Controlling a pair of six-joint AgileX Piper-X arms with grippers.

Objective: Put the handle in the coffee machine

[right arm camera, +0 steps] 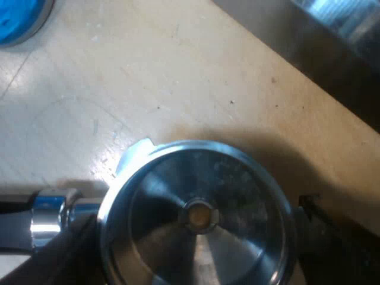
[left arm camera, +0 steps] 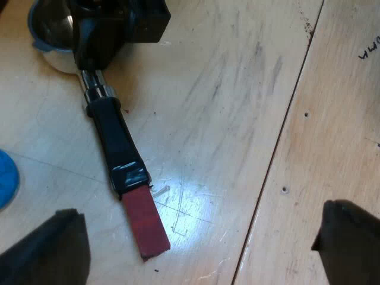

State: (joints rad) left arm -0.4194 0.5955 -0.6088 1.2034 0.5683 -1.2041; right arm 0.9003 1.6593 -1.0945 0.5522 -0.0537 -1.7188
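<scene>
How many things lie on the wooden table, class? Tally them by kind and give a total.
metal holder with the red-ended handle: 1
blue tamper: 1
Total: 2

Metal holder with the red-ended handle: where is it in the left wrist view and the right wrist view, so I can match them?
Left wrist view: the metal holder lies on the wooden table, red end toward the open left gripper, bowl under the right gripper.
Right wrist view: the metal holder seen from above into its bowl, chrome neck at its side.
Shared landmark: the blue tamper on the table near the holder.
</scene>
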